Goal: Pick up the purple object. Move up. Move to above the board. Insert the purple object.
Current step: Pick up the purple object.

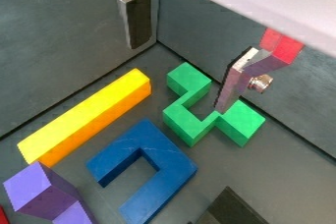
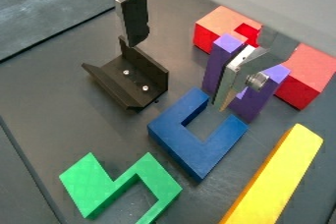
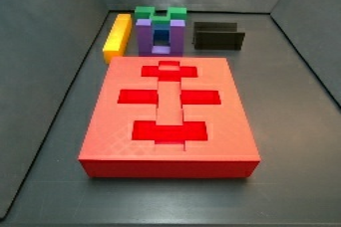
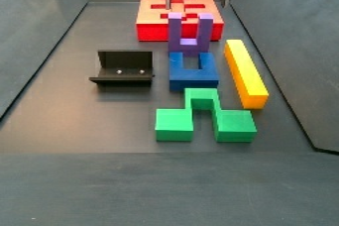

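Observation:
The purple object [image 4: 185,37] stands upright, prongs up, at the far end of the blue U block [image 4: 195,67], just in front of the board [image 4: 181,12]. It also shows in both wrist views [image 2: 226,63] [image 1: 39,193] and in a side view [image 3: 162,38]. The board is the big red slab [image 3: 170,107] with cross-shaped recesses. My gripper [image 2: 182,74] [image 1: 178,76] hangs above the pieces, open and empty, clear of the purple object. One finger [image 2: 245,76] overlaps the purple object in a wrist view.
The yellow bar [image 4: 245,71] lies beside the blue block. The green block [image 4: 199,116] lies nearer the front. The fixture [image 4: 122,68] stands to the left of the blue block. Grey walls enclose the floor.

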